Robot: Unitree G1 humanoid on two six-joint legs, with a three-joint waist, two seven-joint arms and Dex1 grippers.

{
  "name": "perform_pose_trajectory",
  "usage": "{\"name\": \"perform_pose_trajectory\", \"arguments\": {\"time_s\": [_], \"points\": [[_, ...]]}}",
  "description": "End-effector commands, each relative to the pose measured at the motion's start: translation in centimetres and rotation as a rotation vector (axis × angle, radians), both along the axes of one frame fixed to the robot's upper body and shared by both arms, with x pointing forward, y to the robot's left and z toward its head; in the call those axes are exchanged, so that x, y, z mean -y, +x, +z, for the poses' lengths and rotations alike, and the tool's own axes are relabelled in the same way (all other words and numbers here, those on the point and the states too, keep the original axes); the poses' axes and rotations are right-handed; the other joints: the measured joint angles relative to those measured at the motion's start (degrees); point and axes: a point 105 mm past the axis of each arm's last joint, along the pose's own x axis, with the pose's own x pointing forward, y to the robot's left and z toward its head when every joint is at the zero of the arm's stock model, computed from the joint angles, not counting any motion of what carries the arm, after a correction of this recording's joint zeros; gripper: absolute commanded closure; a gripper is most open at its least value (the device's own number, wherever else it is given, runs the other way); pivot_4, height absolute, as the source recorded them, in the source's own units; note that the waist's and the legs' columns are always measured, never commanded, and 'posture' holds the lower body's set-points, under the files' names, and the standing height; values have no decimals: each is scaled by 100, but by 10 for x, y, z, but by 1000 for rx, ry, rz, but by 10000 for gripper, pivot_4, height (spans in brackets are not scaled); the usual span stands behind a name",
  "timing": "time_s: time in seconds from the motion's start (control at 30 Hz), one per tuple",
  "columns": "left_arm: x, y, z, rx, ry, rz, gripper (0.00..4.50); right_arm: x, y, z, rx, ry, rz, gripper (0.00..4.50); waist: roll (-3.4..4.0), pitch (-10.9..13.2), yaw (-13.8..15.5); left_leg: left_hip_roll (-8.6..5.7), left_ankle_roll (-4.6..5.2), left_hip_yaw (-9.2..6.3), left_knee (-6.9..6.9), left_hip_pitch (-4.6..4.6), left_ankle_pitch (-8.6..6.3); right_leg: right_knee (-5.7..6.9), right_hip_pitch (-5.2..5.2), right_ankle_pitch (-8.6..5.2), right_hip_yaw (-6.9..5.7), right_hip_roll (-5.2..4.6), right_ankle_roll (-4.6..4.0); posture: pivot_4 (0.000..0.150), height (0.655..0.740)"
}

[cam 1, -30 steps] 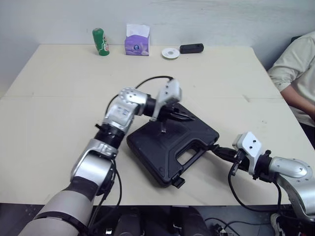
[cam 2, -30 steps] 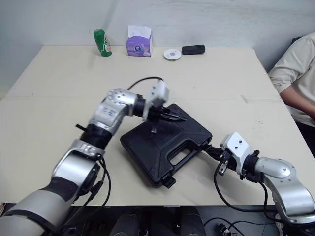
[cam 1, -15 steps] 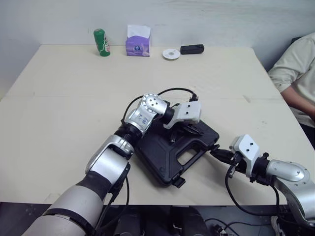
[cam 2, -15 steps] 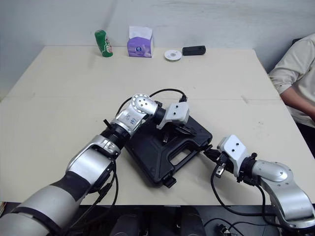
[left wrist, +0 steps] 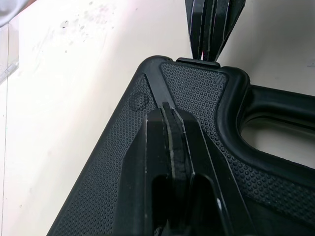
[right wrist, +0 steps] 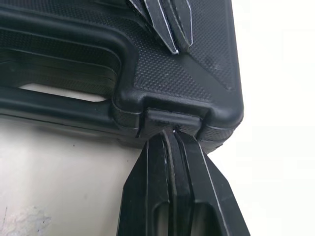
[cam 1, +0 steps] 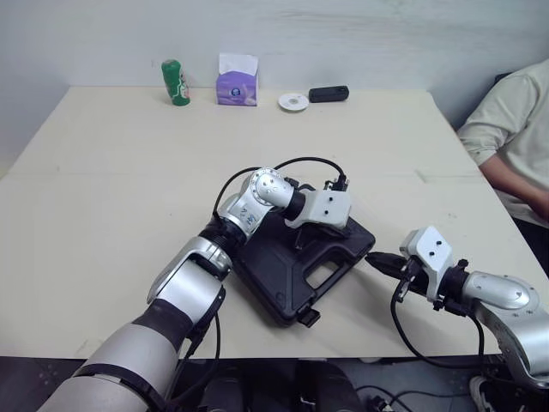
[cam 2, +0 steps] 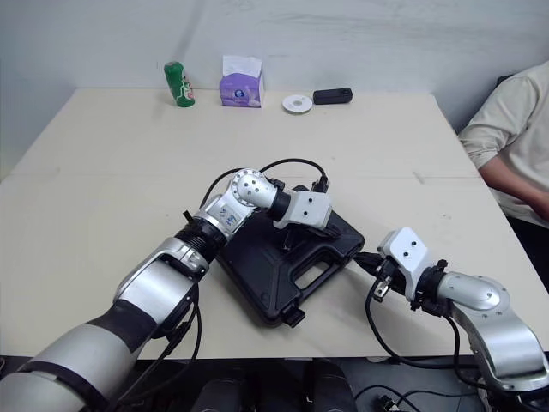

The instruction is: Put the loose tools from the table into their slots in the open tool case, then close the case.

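As the lid lies now: black pebbled plastic tool case [cam 1: 292,266] folded closed, near pale bench [cam 1: 129,172] front edge.
Left gripper [left wrist: 170,110]: fingers together, pressing lid.
Right gripper [right wrist: 171,139]: fingers together, tips at latch [right wrist: 172,117].
Remaining: probably latching.

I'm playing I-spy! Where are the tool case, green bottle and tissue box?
tool case [cam 1: 273,268]: left eye view, bare lid.
green bottle [cam 1: 175,82]: left eye view, its side.
tissue box [cam 1: 236,88]: left eye view, purple front.

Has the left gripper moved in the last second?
Yes. The left gripper has come down from above the tool case onto it, nearer the handle.
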Motion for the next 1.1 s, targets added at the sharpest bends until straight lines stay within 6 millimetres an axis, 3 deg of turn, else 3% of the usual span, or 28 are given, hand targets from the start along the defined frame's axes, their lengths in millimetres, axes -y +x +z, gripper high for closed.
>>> {"name": "perform_pose_trajectory", "arguments": {"time_s": [0.03, 0.3, 0.47, 0.67, 0.8, 1.1], "points": [[-22, -7, -62, -104, 223, 29, 44660, -17, 3, 32, 129, 44, 62, 45000, 1, -6, -44, 1, 17, 0, 0, 3, -10, 2, 0, 0, 2, 0, 0, 1500, 7316], [-20, -7, -60, -112, 203, 32, 44660, -20, 4, 26, 112, 17, 77, 45000, 10, -17, -1, 0, 4, -4, 0, 2, -9, -2, 4, -4, -6, -2, -7, 1500, 7316], [-21, -6, -58, -114, 198, 39, 44660, -8, -4, 31, 99, 5, 49, 45000, 10, -17, 9, 0, 11, -5, 2, 1, -13, -4, 4, -3, -6, -3, -5, 1500, 7316], [-20, -7, -58, -121, 188, 39, 44660, 6, -14, 18, 35, -25, 15, 45000, 8, -20, 24, 1, 31, -6, 2, 5, -25, -6, 8, -3, -6, -3, -5, 1500, 7316], [-19, -8, -58, -119, 186, 32, 44660, 1, -10, 9, 27, -24, 13, 45000, 10, -21, 21, 2, 36, -6, 1, 7, -28, -6, 10, -3, -6, -3, -5, 1500, 7316], [-13, -9, -53, -108, 176, 21, 44660, -8, -4, 9, 36, -9, 35, 45000, 10, -23, 16, 4, 34, -7, 2, 7, -30, -9, 11, -3, -6, -3, -5, 1500, 7316]]}}
